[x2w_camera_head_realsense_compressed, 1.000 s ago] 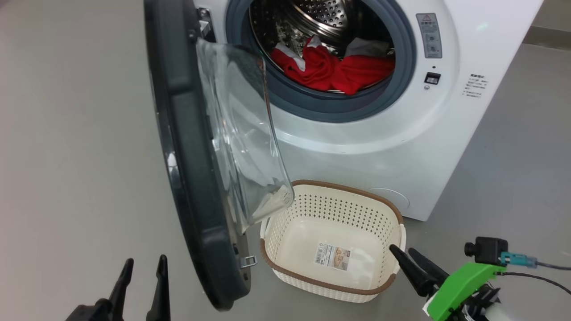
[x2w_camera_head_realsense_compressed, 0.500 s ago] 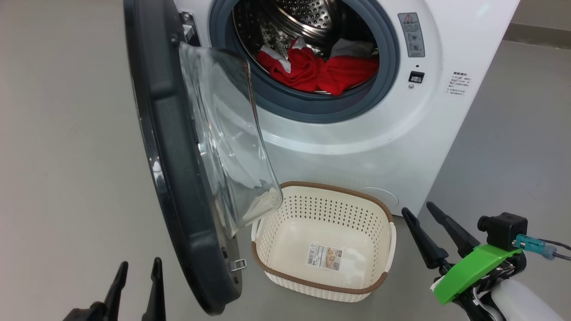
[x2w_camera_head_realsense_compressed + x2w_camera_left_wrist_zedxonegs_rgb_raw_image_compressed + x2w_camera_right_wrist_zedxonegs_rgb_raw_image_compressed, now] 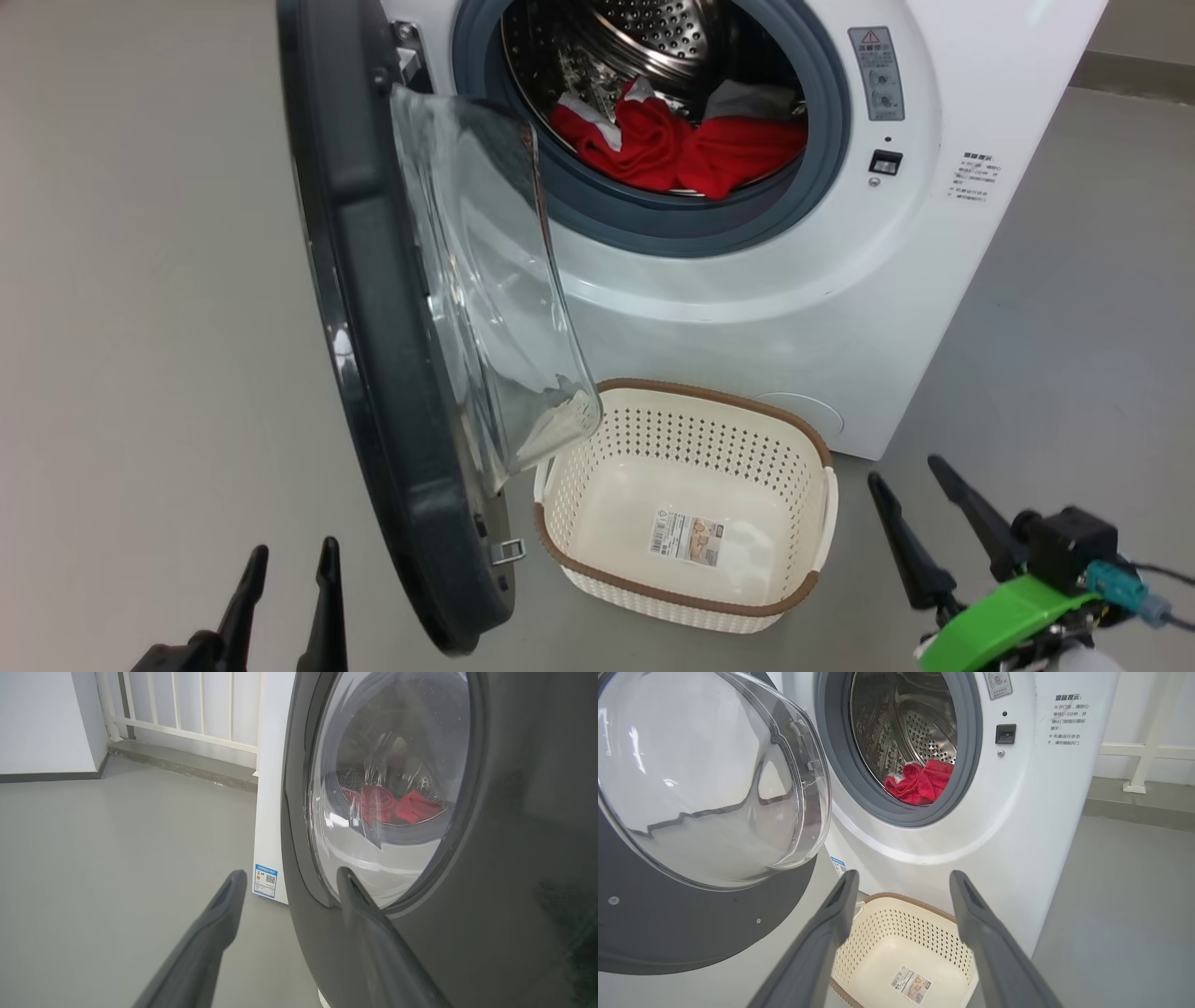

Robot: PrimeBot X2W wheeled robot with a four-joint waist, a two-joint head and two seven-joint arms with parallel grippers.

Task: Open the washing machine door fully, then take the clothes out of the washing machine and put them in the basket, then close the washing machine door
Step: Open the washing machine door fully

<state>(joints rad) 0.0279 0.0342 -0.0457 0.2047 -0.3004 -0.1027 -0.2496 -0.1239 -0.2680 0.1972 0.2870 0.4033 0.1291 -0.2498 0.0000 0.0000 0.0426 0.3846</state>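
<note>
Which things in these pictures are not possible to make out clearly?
- Head view: the clothes lie bunched in the drum; their number is unclear.
- Head view: the washing machine door is cut off by the top edge.
- Head view: print on the sticker in the basket is too small.

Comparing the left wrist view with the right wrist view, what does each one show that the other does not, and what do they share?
Left wrist view, not the right: the door's dark outer face and the open left gripper.
Right wrist view, not the left: the basket with its sticker, the door's inner side with the bulging glass, and the open right gripper.
Both: the door, the red clothes inside the machine, and the grey floor.
</note>
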